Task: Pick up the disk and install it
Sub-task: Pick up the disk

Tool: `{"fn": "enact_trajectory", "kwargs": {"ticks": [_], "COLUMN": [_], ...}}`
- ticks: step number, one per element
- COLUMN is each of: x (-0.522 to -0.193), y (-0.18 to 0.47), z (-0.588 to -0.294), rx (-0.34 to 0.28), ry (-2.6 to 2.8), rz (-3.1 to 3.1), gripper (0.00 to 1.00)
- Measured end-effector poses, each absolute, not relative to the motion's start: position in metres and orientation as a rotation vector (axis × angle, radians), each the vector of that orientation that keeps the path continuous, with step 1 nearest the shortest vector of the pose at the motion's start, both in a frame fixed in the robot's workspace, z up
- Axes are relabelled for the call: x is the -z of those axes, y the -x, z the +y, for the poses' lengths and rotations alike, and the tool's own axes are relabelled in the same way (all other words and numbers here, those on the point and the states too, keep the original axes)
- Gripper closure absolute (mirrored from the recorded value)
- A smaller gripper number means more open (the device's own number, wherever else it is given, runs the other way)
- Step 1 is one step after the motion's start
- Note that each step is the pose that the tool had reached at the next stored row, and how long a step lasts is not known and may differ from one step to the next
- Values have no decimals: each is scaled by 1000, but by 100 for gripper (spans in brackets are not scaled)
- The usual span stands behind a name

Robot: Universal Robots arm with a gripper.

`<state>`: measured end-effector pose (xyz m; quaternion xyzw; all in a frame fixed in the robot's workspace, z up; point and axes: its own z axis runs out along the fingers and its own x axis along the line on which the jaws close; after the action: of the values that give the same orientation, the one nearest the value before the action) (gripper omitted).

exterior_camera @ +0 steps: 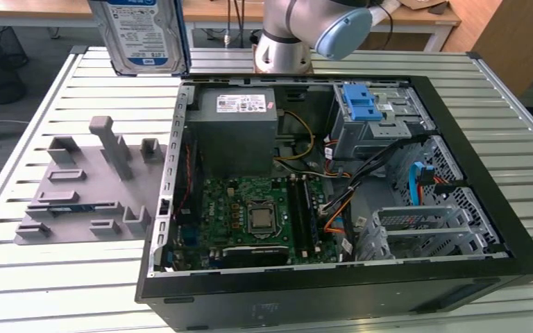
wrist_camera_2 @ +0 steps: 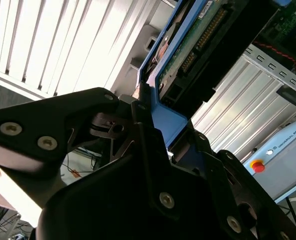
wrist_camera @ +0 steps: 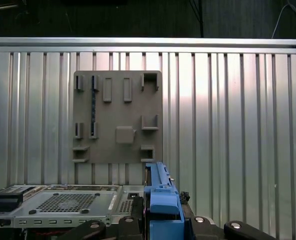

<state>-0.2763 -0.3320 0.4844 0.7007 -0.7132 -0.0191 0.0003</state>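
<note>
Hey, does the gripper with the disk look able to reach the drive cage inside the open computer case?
Probably yes. The case lies open on top, so the drive cage is uncovered; the gripper holds the disk above the table. Cables beside the cage might snag.

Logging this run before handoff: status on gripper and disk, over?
Gripper shut on disk by its blue carrier. Disk aloft over the table, outside the open case, not installed. Cables lie across the case interior near the drive cages.
</note>
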Motion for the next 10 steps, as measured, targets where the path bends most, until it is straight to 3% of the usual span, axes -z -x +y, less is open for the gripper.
{"fn": "enact_trajectory", "kwargs": {"ticks": [10], "x": [-484], "y": [253], "z": [-332], "rx": [61], "ry": [-2201], "rz": [-2240], "gripper": [64]}}
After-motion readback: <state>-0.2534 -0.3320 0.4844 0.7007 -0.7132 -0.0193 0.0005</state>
